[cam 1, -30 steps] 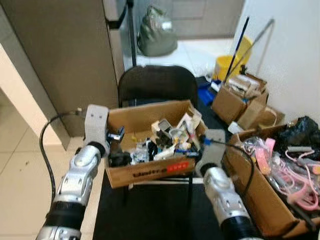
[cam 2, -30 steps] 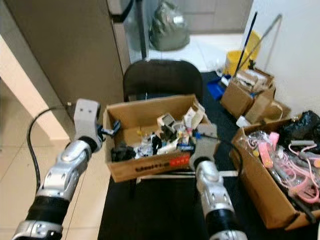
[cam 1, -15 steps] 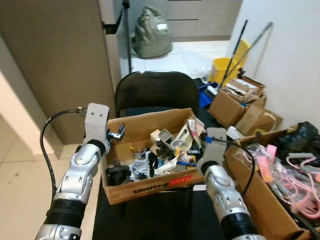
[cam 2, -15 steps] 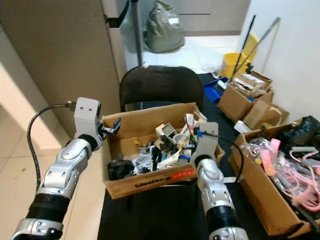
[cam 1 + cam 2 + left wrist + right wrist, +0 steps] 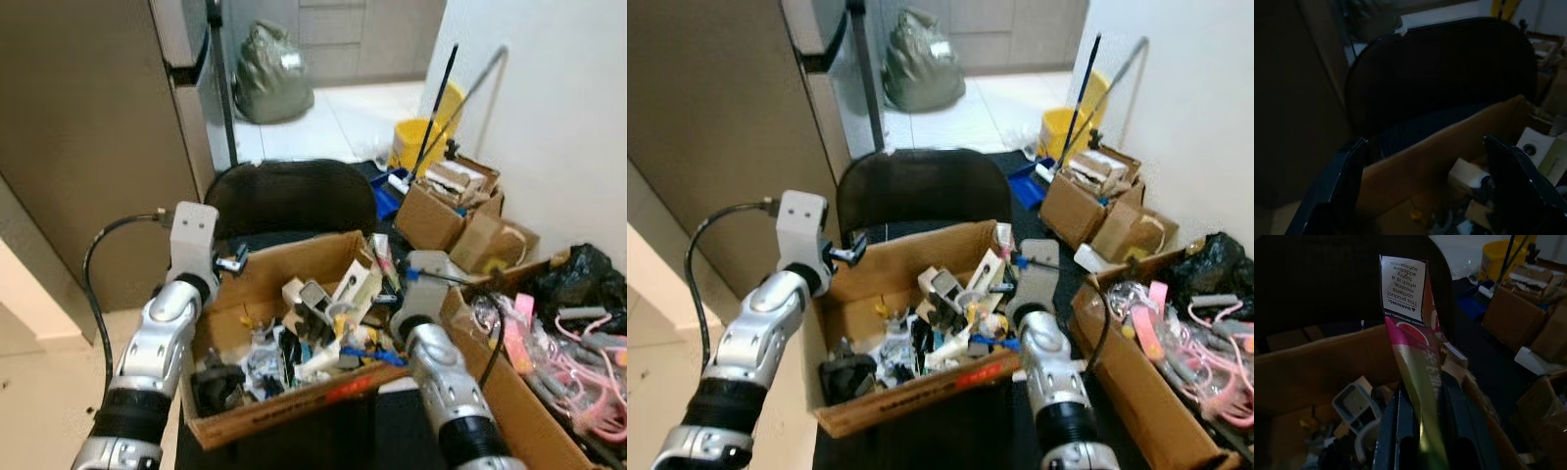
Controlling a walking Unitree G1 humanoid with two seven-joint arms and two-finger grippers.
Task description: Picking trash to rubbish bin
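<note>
Right jaws (image 5: 1422, 431): right wrist view, clamped on a pink-green packet (image 5: 1413, 357) above the cardboard box (image 5: 1312, 362).
Left jaws (image 5: 1425, 181): left wrist view, spread wide over the box's back wall.
Head views: box on black chair (image 5: 289, 196), trash (image 5: 313, 328) inside.

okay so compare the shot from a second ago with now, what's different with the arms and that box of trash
Mostly the camera has shifted: the cardboard box now sits lower and nearer in the head views, tilted. Both end effectors have moved along with the camera. The right end effector is shut on the pink packet over the box; the left end effector hangs open at its left wall. The black chair stays behind it.
</note>
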